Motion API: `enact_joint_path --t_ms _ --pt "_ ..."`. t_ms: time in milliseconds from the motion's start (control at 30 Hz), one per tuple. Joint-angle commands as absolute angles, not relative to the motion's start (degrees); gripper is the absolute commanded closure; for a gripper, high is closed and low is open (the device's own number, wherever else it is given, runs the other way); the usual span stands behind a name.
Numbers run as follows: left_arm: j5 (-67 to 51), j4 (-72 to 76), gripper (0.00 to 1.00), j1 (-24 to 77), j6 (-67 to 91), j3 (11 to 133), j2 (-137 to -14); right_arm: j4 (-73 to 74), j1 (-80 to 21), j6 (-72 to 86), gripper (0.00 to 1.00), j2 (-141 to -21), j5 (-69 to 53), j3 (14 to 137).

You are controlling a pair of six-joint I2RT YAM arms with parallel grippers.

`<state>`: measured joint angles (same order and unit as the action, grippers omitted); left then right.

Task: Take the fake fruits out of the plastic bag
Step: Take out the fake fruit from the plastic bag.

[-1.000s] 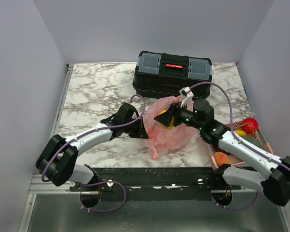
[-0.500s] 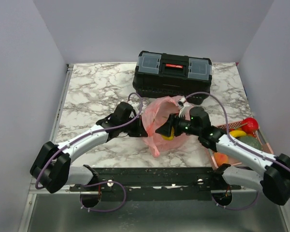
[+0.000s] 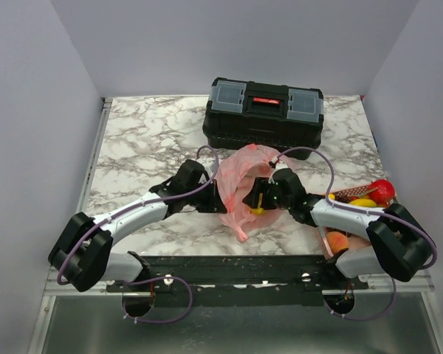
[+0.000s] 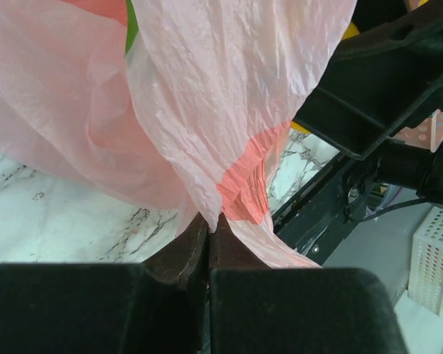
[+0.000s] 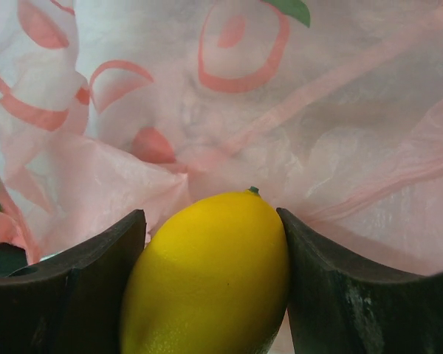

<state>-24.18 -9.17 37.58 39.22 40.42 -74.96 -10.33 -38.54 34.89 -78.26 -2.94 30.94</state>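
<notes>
From above, the plastic bag (image 3: 240, 173) lies crumpled on the marble worktop (image 3: 148, 140) in front of a black toolbox (image 3: 266, 110), with one arm at each side. The left claw (image 3: 215, 200) meets the bag's left edge, and the right claw (image 3: 257, 199) reaches into it from the right, where a speck of yellow shows. A pink basket (image 3: 348, 195) holding other fake fruits (image 3: 382, 190) sits at the worktop's right edge, beside the right arm. The left wrist camera shows the left claw fully closed, a fold of pink film pinched between its fingers and the bag rising away from it. The right wrist camera shows the right claw part-way open and clamped on a yellow fruit (image 5: 214, 273), with one finger pressed to each flank. The fruit's long axis runs along the fingers, its stem tip pointing deeper into the bag, whose film fills the background. The coming move appears to turn on that line: the way out lies straight back along the right arm, toward the basket, while the left claw anchors the opposite side.
</notes>
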Motion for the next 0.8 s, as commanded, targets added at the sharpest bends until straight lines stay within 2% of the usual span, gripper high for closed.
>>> enact_joint_path --t_ms 0,333,433,500,600,733,767 --pt "-25.64 -7.05 1.00 38.14 40.19 39.48 -76.13 -11.71 -39.27 34.96 0.79 -78.20 -4.40 34.76" --pt "-22.67 -9.23 1.00 38.02 38.64 43.63 -77.69 -7.18 -39.99 42.71 0.80 -64.29 -27.37 34.71" --pt "-21.34 -10.63 1.00 38.00 37.98 45.01 -77.24 -3.76 -39.99 42.43 0.83 -58.55 -29.16 36.73" --pt "-20.13 -11.62 1.00 38.05 37.51 45.47 -76.76 4.64 -39.98 39.83 0.87 -53.77 -22.09 39.97" --pt "-18.66 -13.10 0.98 37.89 36.59 45.83 -75.82 13.77 -39.99 36.11 0.89 -48.24 -4.66 44.30" --pt "-18.29 -14.79 0.84 37.86 35.95 45.91 -74.40 20.79 -39.94 33.85 0.96 -45.36 13.42 46.68" --pt "-18.35 -15.01 0.77 37.79 35.86 45.73 -73.85 22.14 -39.98 33.68 0.97 -44.96 16.94 46.76"
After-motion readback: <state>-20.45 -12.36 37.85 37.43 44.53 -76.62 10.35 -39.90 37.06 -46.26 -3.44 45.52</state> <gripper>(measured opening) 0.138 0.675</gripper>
